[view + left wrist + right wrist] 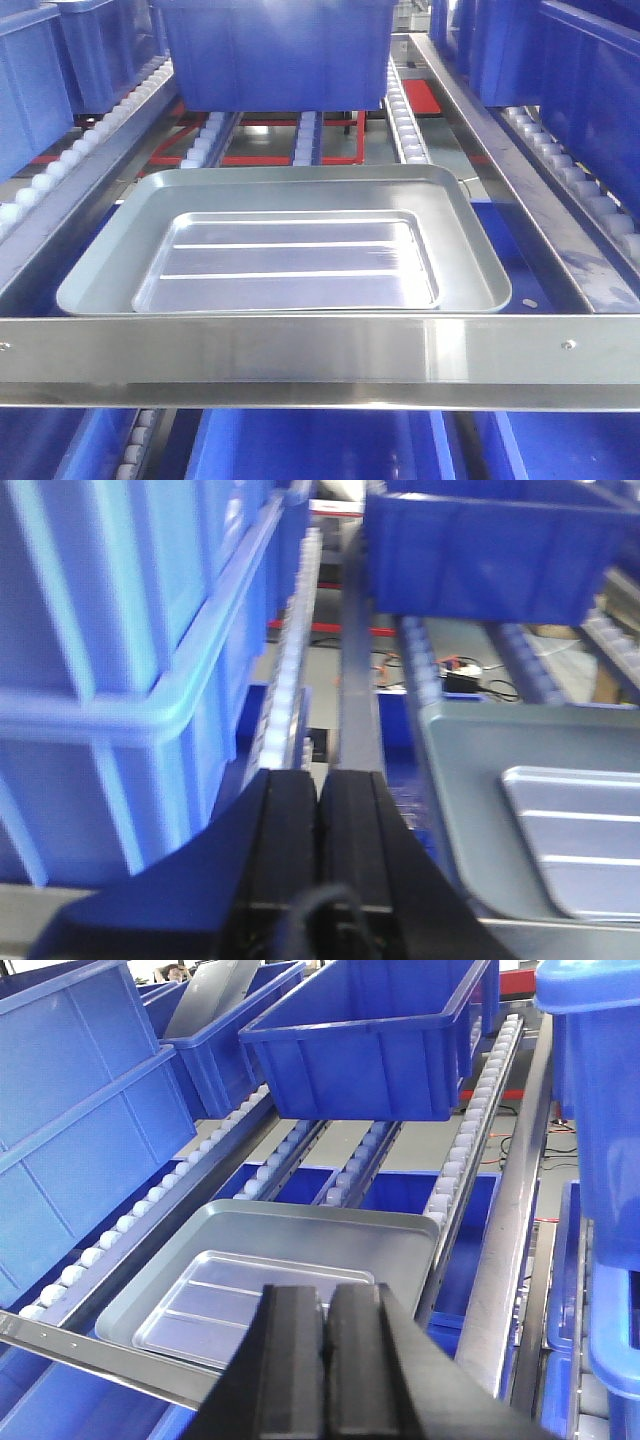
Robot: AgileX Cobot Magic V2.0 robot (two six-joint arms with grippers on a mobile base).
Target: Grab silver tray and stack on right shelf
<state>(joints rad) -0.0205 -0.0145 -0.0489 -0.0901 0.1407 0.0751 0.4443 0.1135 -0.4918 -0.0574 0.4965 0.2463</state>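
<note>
Silver tray (300,262) sits alone on the shelf's rollers, behind the front rail (300,352). My left gripper (318,810) and right gripper (326,1330) are pressed together, holding nothing.

One metal tray: a silver tray (300,262) with a ridged floor and wide sloping sides. Two grippers, the left gripper (318,810) and right gripper (327,1325), each with fingers pressed together. Several blue bins (370,1045); exact number unclear.
</note>
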